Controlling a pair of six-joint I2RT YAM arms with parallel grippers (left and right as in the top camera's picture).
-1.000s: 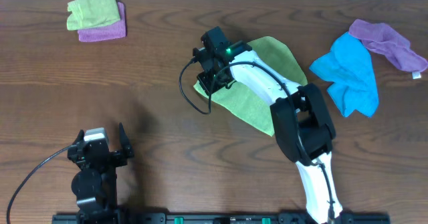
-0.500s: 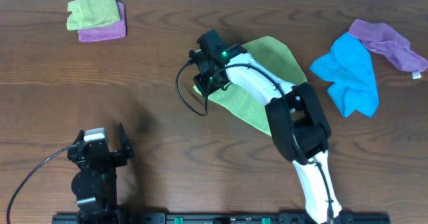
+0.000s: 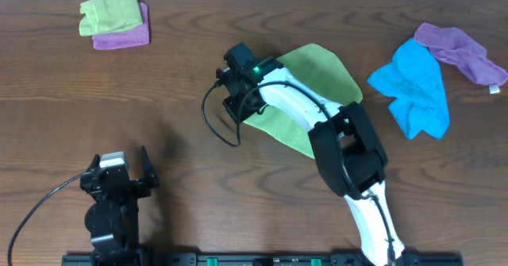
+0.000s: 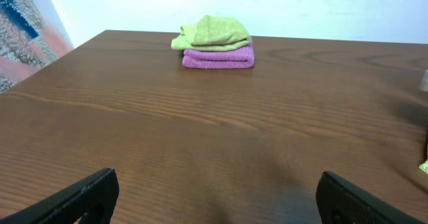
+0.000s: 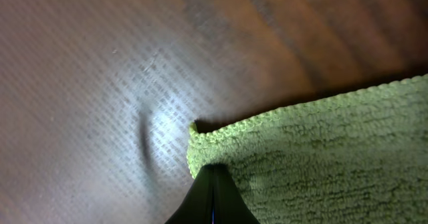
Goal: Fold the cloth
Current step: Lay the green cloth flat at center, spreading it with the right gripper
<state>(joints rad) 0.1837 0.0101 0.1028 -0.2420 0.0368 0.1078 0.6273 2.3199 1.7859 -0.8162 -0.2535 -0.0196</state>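
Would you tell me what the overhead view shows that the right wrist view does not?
Only overhead: the open left gripper, the blue cloth, the purple cloth and the folded stack. Only right wrist: a close view of the right gripper's tips shut on the cloth near a corner. Both: the right gripper, the cloth and the table.

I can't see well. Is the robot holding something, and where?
The right gripper pinches the green cloth at its corner. The left gripper holds nothing.
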